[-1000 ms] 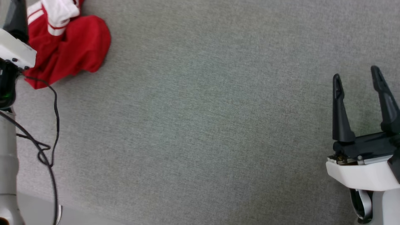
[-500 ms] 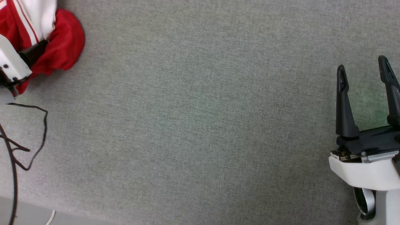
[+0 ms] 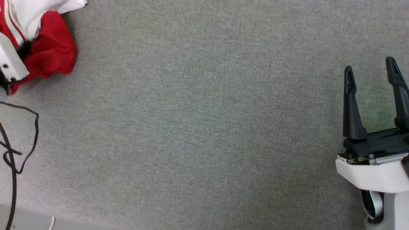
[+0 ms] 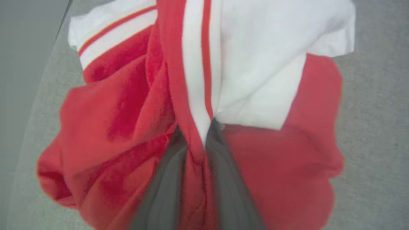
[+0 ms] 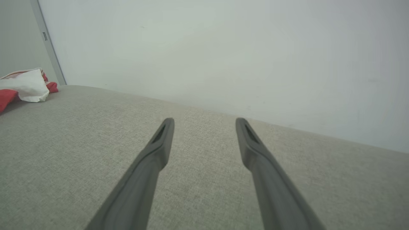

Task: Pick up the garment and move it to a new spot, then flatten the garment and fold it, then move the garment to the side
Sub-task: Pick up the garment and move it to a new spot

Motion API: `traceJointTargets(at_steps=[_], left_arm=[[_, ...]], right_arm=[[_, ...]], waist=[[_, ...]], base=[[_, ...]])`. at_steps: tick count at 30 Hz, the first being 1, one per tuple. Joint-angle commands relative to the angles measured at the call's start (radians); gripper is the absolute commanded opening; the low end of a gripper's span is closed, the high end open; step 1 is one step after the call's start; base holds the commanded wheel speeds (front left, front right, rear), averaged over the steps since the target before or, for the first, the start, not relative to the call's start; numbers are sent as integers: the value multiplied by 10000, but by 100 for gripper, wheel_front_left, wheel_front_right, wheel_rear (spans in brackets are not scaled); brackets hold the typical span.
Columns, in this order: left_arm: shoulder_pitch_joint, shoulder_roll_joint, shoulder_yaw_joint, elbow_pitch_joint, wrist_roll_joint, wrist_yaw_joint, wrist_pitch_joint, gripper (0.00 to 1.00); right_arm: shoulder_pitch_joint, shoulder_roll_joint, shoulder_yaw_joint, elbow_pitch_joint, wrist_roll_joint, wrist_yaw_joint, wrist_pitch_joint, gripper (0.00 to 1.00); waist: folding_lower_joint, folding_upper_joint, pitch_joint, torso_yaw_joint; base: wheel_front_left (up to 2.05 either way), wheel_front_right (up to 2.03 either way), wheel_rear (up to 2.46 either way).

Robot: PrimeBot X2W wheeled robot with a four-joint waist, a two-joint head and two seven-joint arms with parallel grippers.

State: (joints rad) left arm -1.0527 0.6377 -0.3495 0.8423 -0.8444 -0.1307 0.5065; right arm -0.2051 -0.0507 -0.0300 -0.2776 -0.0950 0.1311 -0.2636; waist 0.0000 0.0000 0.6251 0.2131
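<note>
Fingers of my left gripper come first: both are dark and blurred, close together in the left wrist view, and clenched on a raised fold of the garment. The pinched fold is red cloth with white-and-red striped trim running up from between the tips. So the left is grasping the garment. Around the pinch, red body cloth bunches on both sides. A white sleeve panel spreads at upper right, and another white piece with a red stripe sits at upper left.

My right gripper is at the lower right of the head view, with its white wrist housing below. Its two long dark fingers point up and are spread wide with nothing between them: released and empty. The right wrist view shows the same, with bare cloth surface in the gap. The tips do not touch that surface.

In the head view the garment is a crumpled heap in the upper left corner, cut off by the frame edge. It lies on the grey woven surface, with my left wrist housing over its near side. It is well apart from the right gripper, with the bare stretch of the surface between them.

A black cable loops at the left edge, below the garment in that view. A paler strip shows past the surface's edge at bottom left.

Farthest out, in the right wrist view, the garment sits at the far left near the surface's back edge. A pale wall rises behind, with a grey vertical strip on it just above the garment.
</note>
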Motion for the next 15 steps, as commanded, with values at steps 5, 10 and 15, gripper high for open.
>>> traceJointTargets(at_steps=[5, 10, 15], left_arm=[[-467, 421, -673, -549, 65, 25, -762, 0], [-892, 757, -1591, -1370, 105, 25, -1318, 0], [-1354, 921, -2514, -2277, 215, 25, -1632, 0]], right_arm=[[58, 10, 43, 193, 315, -7, -17, 100], [244, 10, 46, 387, 684, -7, -17, 100], [465, 10, 10, 526, 967, -7, -17, 100]], waist=[[0, 0, -805, 21], [0, 0, -1579, -36], [0, 0, -2157, -207]], base=[[0, 0, 0], [0, 0, 0], [0, 0, 0]])
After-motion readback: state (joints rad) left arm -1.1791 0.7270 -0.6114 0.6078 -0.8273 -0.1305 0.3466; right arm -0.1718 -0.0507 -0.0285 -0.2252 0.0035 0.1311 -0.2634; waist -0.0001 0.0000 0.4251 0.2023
